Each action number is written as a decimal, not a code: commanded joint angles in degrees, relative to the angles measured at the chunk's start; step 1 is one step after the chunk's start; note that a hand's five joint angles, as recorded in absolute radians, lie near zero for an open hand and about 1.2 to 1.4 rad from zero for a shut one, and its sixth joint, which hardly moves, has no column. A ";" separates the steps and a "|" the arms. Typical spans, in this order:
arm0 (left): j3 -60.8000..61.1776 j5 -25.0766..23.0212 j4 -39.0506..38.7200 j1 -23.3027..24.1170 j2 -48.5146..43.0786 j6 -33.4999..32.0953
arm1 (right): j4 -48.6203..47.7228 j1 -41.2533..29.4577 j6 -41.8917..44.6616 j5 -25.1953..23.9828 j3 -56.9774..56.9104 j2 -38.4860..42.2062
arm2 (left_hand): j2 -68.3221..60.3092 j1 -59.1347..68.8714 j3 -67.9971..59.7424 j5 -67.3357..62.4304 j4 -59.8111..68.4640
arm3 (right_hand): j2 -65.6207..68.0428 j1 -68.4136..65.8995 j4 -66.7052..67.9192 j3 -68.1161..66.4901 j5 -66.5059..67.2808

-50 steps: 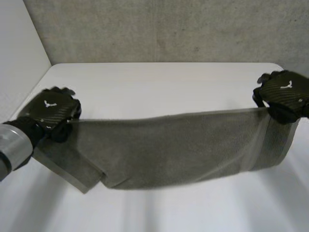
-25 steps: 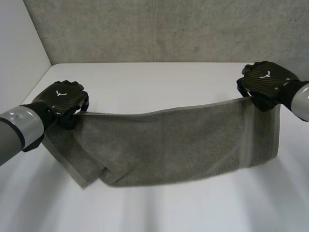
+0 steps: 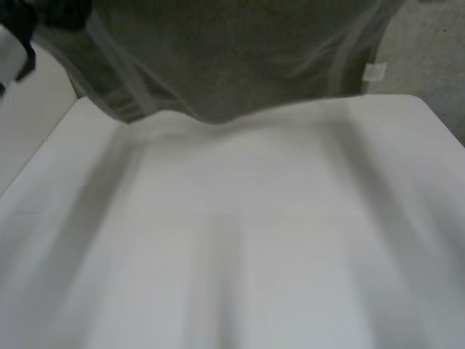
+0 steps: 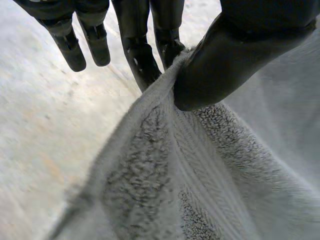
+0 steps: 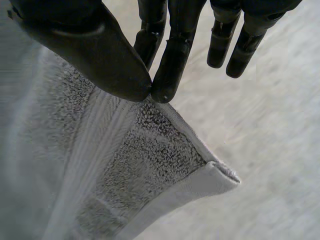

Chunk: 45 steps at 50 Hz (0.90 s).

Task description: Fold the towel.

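The towel (image 3: pixel 232 58) was held up in the air, spread between the two hands. Its lower edge hung over the far part of the white table (image 3: pixel 254 240); whether it touched the table could not be told. In the left wrist view, the left hand (image 4: pixel 235 50) was closed on the top edge of the towel. The cloth was pinched between the thumb and the nearest fingers (image 4: pixel 142 55), and the other fingers were straight and free. In the right wrist view, the right hand (image 5: pixel 85 50) was closed on the towel in a similar way. The hem was pinched between the thumb tip and one fingertip, just beside a corner (image 5: pixel 220 177) which stuck out past the grip.

Both grips were judged to be shallow, so the heavy cloth could be pulled out by a quick move, and the towel would then drop in a heap. The middle was seen to sag below the ends. If it were laid down like this, wrinkles could be made and the edges might not be matched.
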<state>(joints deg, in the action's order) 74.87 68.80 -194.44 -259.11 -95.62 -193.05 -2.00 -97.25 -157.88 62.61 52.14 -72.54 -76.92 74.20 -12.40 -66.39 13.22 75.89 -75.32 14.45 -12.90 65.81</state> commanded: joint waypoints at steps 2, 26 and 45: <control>9.07 -1.91 0.20 -1.66 -0.97 -0.84 | 0.06 0.40 5.65 -1.26 14.63 -0.32 | -3.08 5.80 2.40 -3.61 -3.22 | 4.11 -4.68 -4.45 2.90 4.19; 34.73 -9.73 9.08 -5.88 11.34 -8.13 | -1.61 17.26 9.80 -17.51 45.25 -21.75 | -3.08 5.80 2.40 -3.61 -3.22 | 4.11 -4.68 -4.45 2.90 4.19; 24.89 -10.88 11.89 -4.56 -6.42 -7.34 | -1.61 11.92 8.11 -17.27 31.65 0.53 | -3.08 5.80 2.40 -3.61 -3.22 | 4.11 -4.68 -4.45 2.90 4.19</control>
<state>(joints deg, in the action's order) 104.11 57.76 -182.24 -264.15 -93.40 -200.24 -5.17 -80.45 -152.80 40.20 91.58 -83.71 -76.96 74.21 -12.40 -66.40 13.22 75.89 -75.30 14.45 -12.90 65.81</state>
